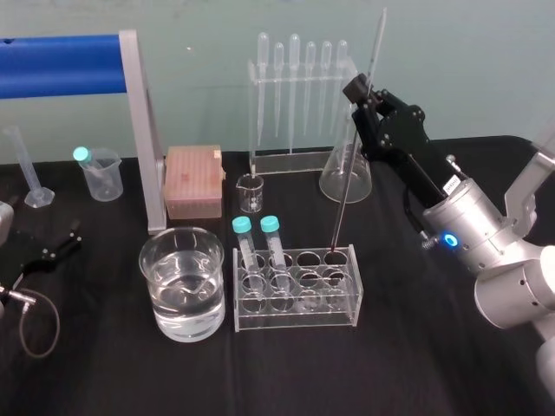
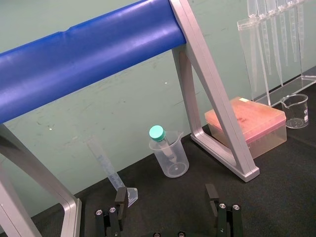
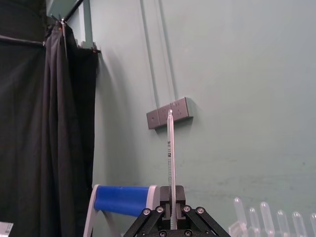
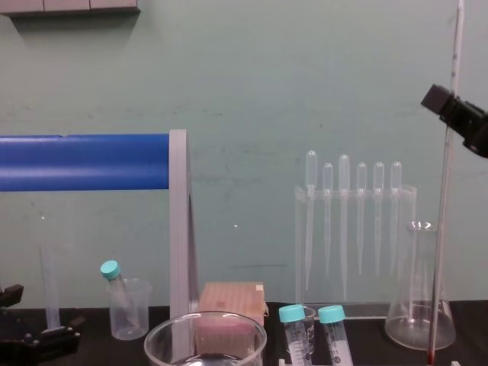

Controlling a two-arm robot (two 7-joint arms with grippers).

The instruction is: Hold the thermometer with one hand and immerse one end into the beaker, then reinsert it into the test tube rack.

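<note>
My right gripper (image 1: pixel 362 92) is shut on the upper part of the thermometer (image 1: pixel 347 173), a long thin glass rod held nearly upright. In the right wrist view the rod (image 3: pixel 171 158) rises from between the pads of that gripper (image 3: pixel 171 217). Its lower end, with the red tip (image 4: pixel 429 357), sits at the back right hole of the clear test tube rack (image 1: pixel 295 319). The beaker (image 1: pixel 182 282), wide and holding water, stands just left of the rack. My left gripper (image 2: pixel 167 193) rests open and empty on the table at the far left.
Two teal-capped tubes (image 1: pixel 257 247) stand in the rack's left holes. Behind are a pipette stand (image 1: pixel 299 95), a conical flask (image 1: pixel 345 173), a small beaker (image 1: pixel 251 192) and a pink box (image 1: pixel 192 180). A blue bar on a grey frame (image 1: pixel 139 121) spans the left.
</note>
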